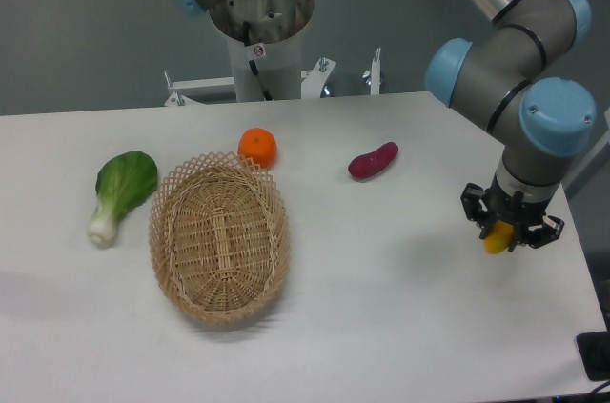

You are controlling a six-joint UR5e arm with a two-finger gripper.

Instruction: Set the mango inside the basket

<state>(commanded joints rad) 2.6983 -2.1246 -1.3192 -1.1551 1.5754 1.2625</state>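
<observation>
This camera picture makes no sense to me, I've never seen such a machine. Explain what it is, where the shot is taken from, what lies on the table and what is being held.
It is a single robot arm, grey tubes with blue joint caps, bolted behind a white table. One fixed camera looks down on it from the front.

At the arm's end is a black gripper with two fingers. They are closed on a yellow fruit, the mango, at the table's right side.

On the table lie an oval wicker basket, a round orange touching its far rim, a leafy green vegetable to its left, and a purple-red sweet potato further right. The basket has nothing in it.
</observation>
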